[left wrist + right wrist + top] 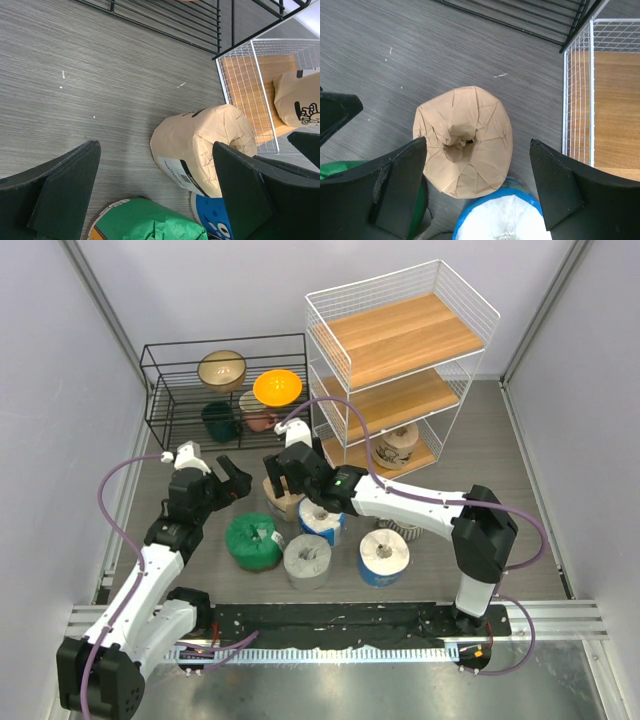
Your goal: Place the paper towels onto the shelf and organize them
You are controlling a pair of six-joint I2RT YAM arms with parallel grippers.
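R end effector spread, straddling upright tan roll on bench; shelf at 3 o'clock. Risk: blue-wrap roll just beside at 6 o'clock, so closing fingers may snag it. L end effector spread, empty.

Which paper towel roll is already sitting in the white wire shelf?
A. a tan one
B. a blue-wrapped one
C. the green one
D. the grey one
A: a tan roll stands on the bottom board of the white shelf, while the green roll and grey roll stand on the table.
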